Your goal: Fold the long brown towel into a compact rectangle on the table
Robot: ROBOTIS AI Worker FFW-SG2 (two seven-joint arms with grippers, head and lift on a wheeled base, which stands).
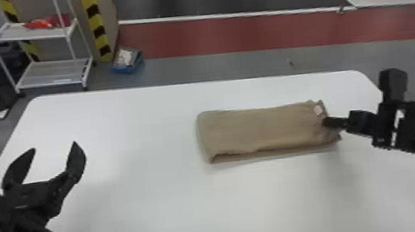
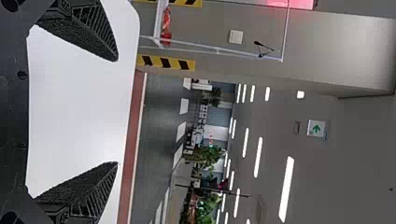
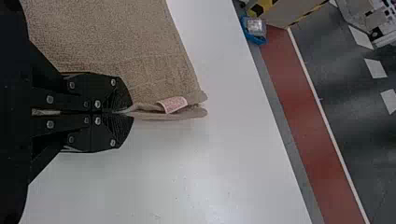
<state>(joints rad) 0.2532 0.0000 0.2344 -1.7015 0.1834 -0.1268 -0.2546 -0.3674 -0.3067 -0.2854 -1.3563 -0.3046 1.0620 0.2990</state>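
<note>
The brown towel [image 1: 262, 128] lies folded into a long strip right of the table's middle, its length running left to right. At its right end my right gripper [image 1: 327, 123] is shut on the towel's edge, close to a small white tag. In the right wrist view the right gripper [image 3: 125, 112] pinches layers of the towel [image 3: 126, 37], beside the tag [image 3: 173, 104]. My left gripper [image 1: 54, 154] stands open over the table's left side, away from the towel; in the left wrist view the left gripper [image 2: 116, 112] has its fingers wide apart with nothing between them.
The white table [image 1: 146, 203] has rounded far corners. Beyond it, on the floor, are a white shelf rack [image 1: 49, 72] at the left and a blue box [image 1: 127, 61]. My right arm reaches in over the table's right edge.
</note>
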